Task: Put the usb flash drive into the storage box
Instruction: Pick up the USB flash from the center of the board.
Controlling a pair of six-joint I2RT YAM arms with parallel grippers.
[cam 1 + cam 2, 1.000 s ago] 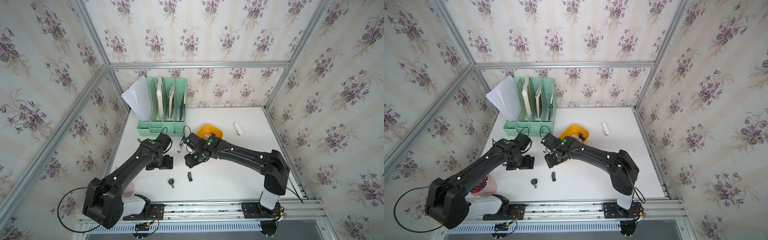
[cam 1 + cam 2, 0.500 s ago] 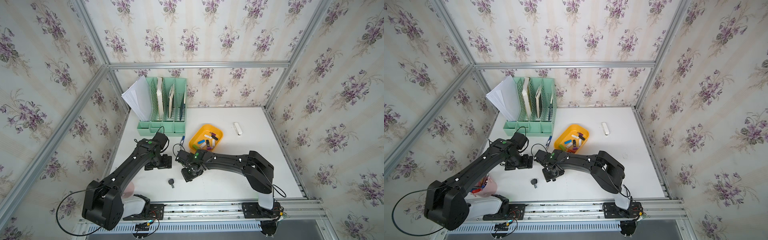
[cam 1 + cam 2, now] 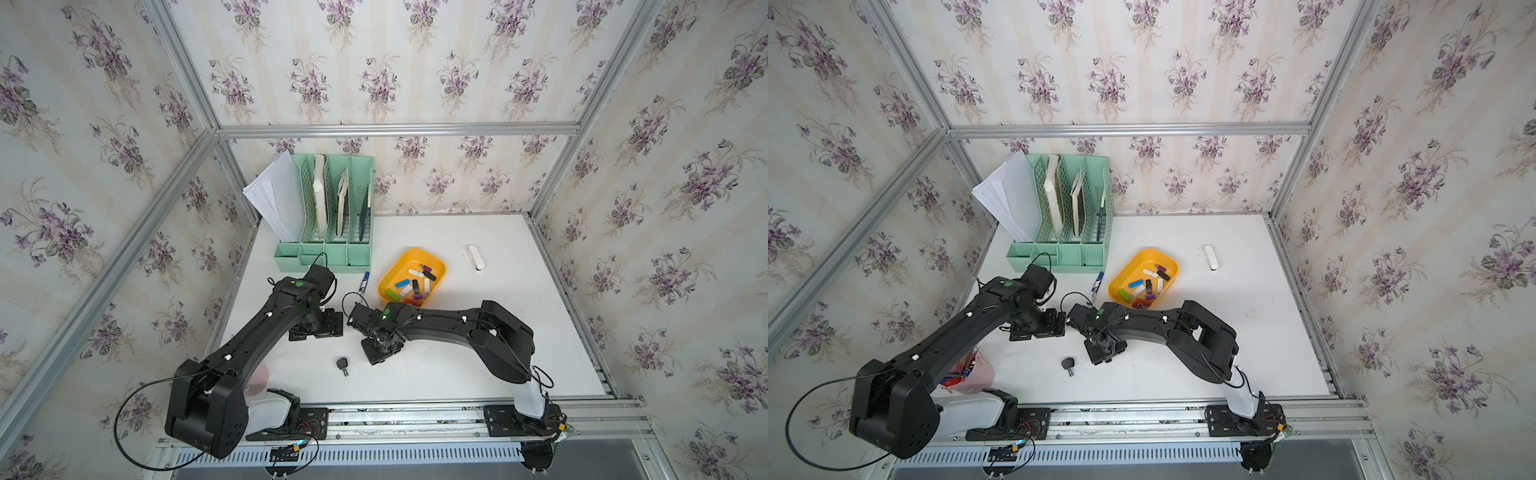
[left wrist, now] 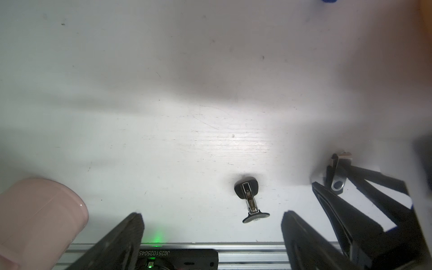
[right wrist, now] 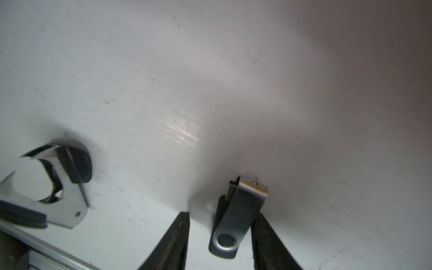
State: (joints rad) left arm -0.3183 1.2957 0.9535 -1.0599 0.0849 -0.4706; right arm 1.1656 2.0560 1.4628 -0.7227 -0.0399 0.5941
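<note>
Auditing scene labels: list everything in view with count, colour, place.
table: 1, white, whole workspace
storage box: 1, yellow-orange, mid-table
flash drives: about ten, mixed colours, inside the storage box
usb flash drive: 1, grey and black, on the table, front centre
staple remover: 1, black and chrome, near the usb flash drive
marker: 1, blue, beside the storage box
small oblong item: 1, white, right rear
file organizer: 1, mint-green, left rear
pencil cup: 1, pink, front left
left pincer: 1, black, open, empty, over the table
right pincer: 1, black, open, straddling the usb flash drive
</note>
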